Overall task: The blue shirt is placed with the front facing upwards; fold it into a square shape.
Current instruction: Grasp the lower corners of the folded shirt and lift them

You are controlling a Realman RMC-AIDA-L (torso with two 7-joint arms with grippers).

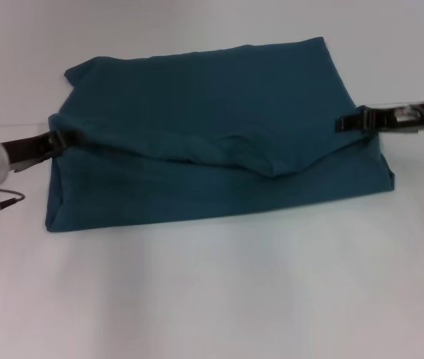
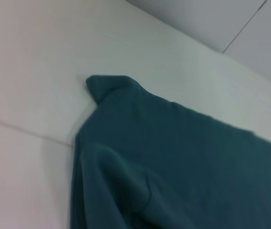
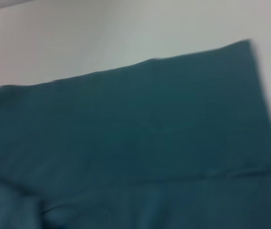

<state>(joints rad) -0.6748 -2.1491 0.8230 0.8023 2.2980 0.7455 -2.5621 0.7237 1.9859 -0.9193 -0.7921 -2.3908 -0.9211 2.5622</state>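
The blue shirt [image 1: 197, 97] lies across the middle of the white table as a wide teal block, with no lettering or collar showing. A folded layer runs across its width and sags in the middle. My left gripper [image 1: 66, 140] is part open at the left end of that fold. At the right end my right gripper [image 1: 344, 122] is part open by the same edge. In the left wrist view the shirt [image 2: 183, 157] shows a pointed far corner. The right wrist view is filled by smooth teal cloth [image 3: 140, 129]. Neither wrist view shows fingers.
The white table [image 1: 212, 299] extends in front of the shirt and on both sides. A seam line crosses the surface in the left wrist view. A black cable [image 1: 2, 200] hangs from my left wrist near the table's left edge.
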